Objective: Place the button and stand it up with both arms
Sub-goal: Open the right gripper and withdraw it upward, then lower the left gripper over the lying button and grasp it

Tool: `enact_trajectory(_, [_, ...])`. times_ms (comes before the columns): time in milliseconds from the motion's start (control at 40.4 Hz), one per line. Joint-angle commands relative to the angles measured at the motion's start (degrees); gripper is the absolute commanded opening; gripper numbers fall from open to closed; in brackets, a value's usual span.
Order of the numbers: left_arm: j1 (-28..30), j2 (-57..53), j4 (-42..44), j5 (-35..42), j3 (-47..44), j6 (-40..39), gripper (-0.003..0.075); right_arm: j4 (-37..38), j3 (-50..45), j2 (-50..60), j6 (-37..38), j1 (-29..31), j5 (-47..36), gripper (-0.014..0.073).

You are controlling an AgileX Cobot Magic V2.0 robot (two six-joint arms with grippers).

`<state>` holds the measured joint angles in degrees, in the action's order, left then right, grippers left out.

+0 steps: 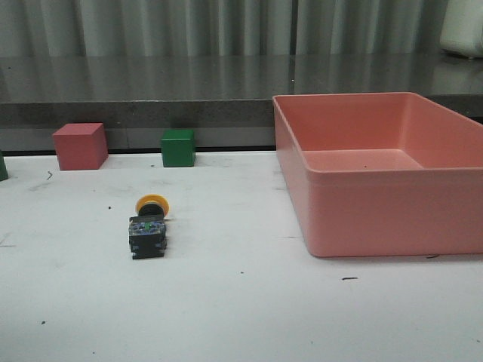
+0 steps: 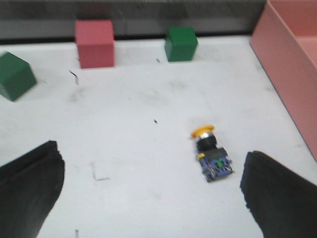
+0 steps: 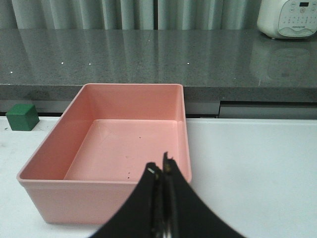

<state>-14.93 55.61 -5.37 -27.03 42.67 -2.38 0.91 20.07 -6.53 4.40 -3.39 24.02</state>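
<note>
The button (image 1: pixel 149 228) lies on its side on the white table, yellow cap toward the back, black-and-clear base toward me. The left wrist view shows the button (image 2: pixel 212 154) between and ahead of the spread fingers of my left gripper (image 2: pixel 153 193), closer to one finger (image 2: pixel 277 193); nothing is held. My right gripper (image 3: pixel 162 171) is shut and empty, its tips pressed together above the near wall of the pink bin. Neither arm appears in the front view.
A large pink bin (image 1: pixel 355 226) stands at the right. A red cube (image 1: pixel 79 146) and a green cube (image 1: pixel 178 148) sit along the back edge, another green cube (image 2: pixel 16 75) at far left. A white appliance (image 3: pixel 290 19) rests on the grey counter.
</note>
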Motion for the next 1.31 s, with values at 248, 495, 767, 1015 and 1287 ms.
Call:
enact_trajectory(248, [-3.97,27.32,-10.64,-16.22,20.84,-0.38,0.0692,0.80,1.24,-0.61,-0.39,0.43,-4.81,-0.0061])
enact_trajectory(495, [-4.48,44.19,-13.19,-26.14,35.82,-1.07,0.0692,0.80,1.24,-0.61,-0.39,0.43,-4.81,-0.0061])
enact_trajectory(767, [-4.79,60.30,-13.09,-43.02,53.09,-5.10,0.0692,0.80,1.24,-0.61,-0.39,0.43,-4.81,-0.0061])
enact_trajectory(1015, [-6.76,68.82,-9.34,-45.45,62.16,-8.44,0.0691,0.80,1.24,-0.61,-0.39,0.43,-4.75,-0.0061])
enact_trajectory(1287, [-7.13,71.35,-8.56,-45.45,62.43,-8.91,0.0691,0.80,1.24,-0.61,-0.39,0.43,-4.75,-0.0061])
